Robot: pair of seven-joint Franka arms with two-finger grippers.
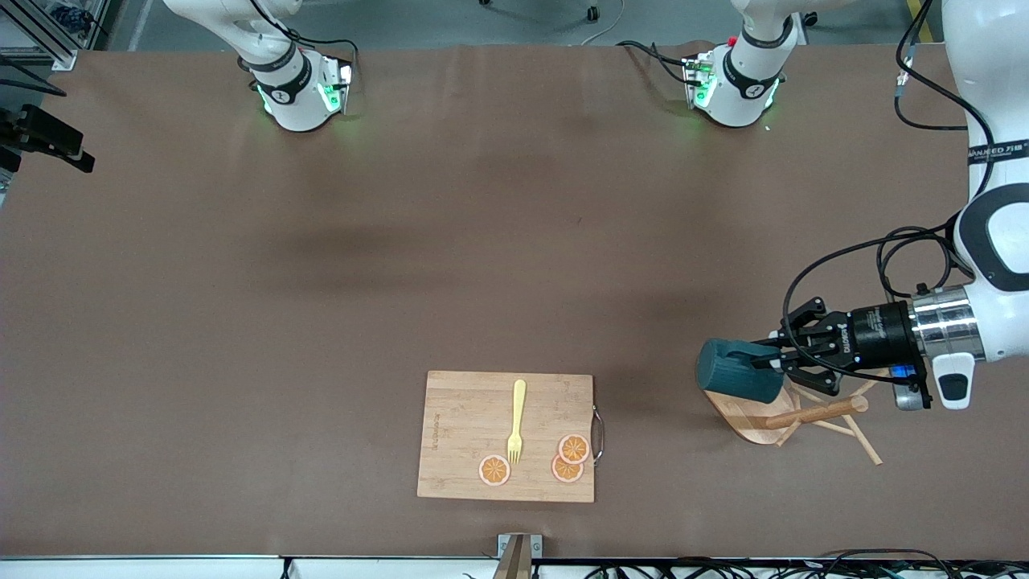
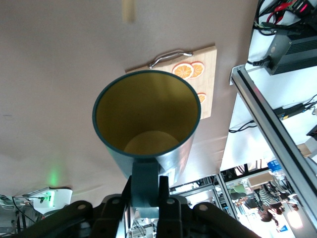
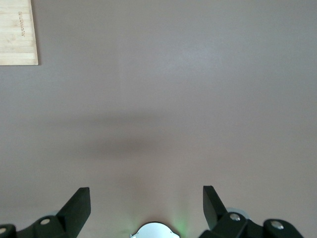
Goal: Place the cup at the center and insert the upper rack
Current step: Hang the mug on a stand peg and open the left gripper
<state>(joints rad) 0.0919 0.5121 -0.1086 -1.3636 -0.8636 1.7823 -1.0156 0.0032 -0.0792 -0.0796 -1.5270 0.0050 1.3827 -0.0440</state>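
The dark teal ribbed cup (image 1: pixel 735 371) hangs on its side in my left gripper (image 1: pixel 768 358), just over the upper rack (image 1: pixel 808 416). The rack is a light wooden mug tree standing upright near the left arm's end of the table, with its oval base under the cup. In the left wrist view the cup (image 2: pixel 146 119) shows its mustard-yellow inside, and my left gripper (image 2: pixel 147 198) is shut on its handle. My right gripper (image 3: pixel 146 198) is open and empty over bare table; it is at the far left edge of the front view.
A rectangular wooden cutting board (image 1: pixel 474 426) lies near the front edge, with a yellow fork (image 1: pixel 517 422) and three orange slices (image 1: pixel 572 450) on it. It also shows in the left wrist view (image 2: pixel 208 64) and the right wrist view (image 3: pixel 17 32). The arm bases (image 1: pixel 297 88) stand along the back edge.
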